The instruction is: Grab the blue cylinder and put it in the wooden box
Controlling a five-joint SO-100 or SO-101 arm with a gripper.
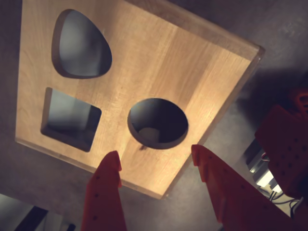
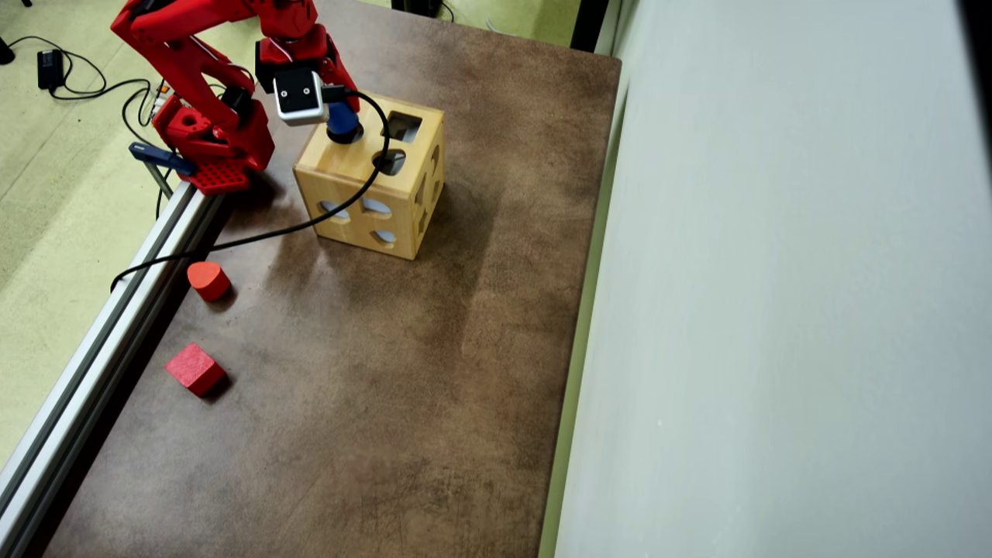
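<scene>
Blue cylinder (image 2: 342,120): in the overhead view a dark blue rounded shape sits right at the top face of the wooden box (image 2: 347,169), just below the white wrist camera (image 2: 298,96) and over the hole nearest the arm. It seems to be the cylinder, though you cannot tell from there whether it is resting in the mouth of the hole or already sinking through. In the wrist view the gripper (image 1: 155,151) hangs just above the box top with its two red fingers spread wide and nothing between them. The round hole (image 1: 158,122) ahead of them looks dark, with only a pale patch inside and no blue visible. The two views do not quite agree, so treat the drop as unconfirmed. If the cylinder is only half seated, it could tilt and jam against the rim. The fingertips are close to the wood, so a low sideways move could catch the edge and shove the box. A black cable (image 2: 310,223) drapes across the box top and front, and could snag. The red rounded block (image 2: 208,279) and red cube (image 2: 194,369) lie well apart, near the table's left edge.
</scene>
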